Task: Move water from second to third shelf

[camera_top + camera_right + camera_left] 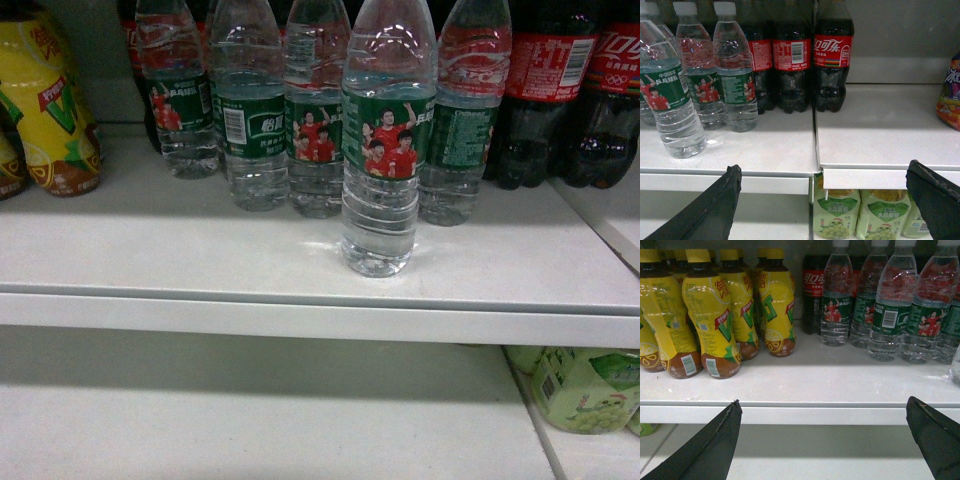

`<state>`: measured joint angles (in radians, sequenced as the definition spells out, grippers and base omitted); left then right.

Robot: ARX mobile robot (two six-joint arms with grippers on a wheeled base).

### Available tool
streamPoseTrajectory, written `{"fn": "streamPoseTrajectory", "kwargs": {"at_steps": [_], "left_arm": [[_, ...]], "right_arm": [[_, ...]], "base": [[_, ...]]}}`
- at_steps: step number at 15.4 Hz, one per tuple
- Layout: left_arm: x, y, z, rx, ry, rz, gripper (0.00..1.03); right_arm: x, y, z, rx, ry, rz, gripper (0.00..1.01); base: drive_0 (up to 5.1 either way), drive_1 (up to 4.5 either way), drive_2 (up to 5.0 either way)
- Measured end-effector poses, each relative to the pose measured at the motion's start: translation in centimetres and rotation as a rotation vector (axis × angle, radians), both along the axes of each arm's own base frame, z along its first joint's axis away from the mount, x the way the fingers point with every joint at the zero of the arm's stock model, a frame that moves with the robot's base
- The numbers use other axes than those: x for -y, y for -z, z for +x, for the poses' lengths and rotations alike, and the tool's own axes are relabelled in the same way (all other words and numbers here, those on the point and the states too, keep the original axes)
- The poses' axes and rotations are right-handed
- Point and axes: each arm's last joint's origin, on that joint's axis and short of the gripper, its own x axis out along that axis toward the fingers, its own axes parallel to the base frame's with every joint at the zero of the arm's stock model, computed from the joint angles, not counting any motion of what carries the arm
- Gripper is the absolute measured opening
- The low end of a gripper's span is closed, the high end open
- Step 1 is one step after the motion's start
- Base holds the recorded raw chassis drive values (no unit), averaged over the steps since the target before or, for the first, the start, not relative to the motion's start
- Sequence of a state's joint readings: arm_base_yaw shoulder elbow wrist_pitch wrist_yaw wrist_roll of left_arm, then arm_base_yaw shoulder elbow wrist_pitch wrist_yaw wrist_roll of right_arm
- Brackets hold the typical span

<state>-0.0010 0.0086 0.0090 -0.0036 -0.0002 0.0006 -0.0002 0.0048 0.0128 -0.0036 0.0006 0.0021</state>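
two dark end effector fingers [715,445] fill the bottom corners of the left wrist view, spread wide apart with nothing between them; the left end effector [822,432] is fully open and empty, level with the front edge of a white shelf [840,385]. the right wrist view shows the same picture: two dark fingers [715,207] far apart at the bottom, the right end effector [822,192] wide open, holding nothing, in front of the shelf edge. neither end effector appears in the head view. on the shelf, one water bottle [387,140] stands upright by itself, forward of the others and closest to the front edge; it is clear ribbed plastic with a dark green label showing people in red shirts. in the right wrist view this bottle [667,95] is at the far left; in the left wrist view only a sliver of it shows at the right edge. behind it, a row of matching water bottles [250,110] stands upright side by side. to the right of that row are dark cola bottles [545,90] with red labels, near the back of the shelf. to the left is a group of yellow drink bottles [715,315] with yellow caps, packed close together. below, a lower shelf [250,410] shows a bare white surface in the head view, with pale green drink bottles [845,212] at its right side. a colourful snack packet [950,95] sits at the far right edge of the right wrist view.
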Motion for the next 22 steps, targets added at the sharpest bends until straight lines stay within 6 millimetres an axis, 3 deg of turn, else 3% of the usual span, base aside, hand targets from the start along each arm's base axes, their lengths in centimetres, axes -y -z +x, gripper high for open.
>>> {"fn": "streamPoseTrajectory", "kwargs": {"at_steps": [15, 17, 18, 22], "left_arm": [[0.0, 0.0, 0.0, 0.0, 0.0, 0.0, 0.98], [0.0, 0.0, 0.0, 0.0, 0.0, 0.0, 0.98], [0.0, 0.0, 0.0, 0.001, 0.001, 0.0, 0.98], [0.0, 0.0, 0.0, 0.0, 0.0, 0.0, 0.98]], "right_arm": [[0.0, 0.0, 0.0, 0.0, 0.0, 0.0, 0.98], [0.2, 0.1, 0.4, -0.114, 0.058, 0.045, 0.98], [0.6, -0.8, 1.0, -0.133, 0.087, 0.061, 0.98], [1.8, -7.5, 4.0, 0.025, 0.083, 0.057, 0.98]], "base": [[0.0, 0.0, 0.0], [0.0, 0.0, 0.0], [0.0, 0.0, 0.0], [0.0, 0.0, 0.0]]}}
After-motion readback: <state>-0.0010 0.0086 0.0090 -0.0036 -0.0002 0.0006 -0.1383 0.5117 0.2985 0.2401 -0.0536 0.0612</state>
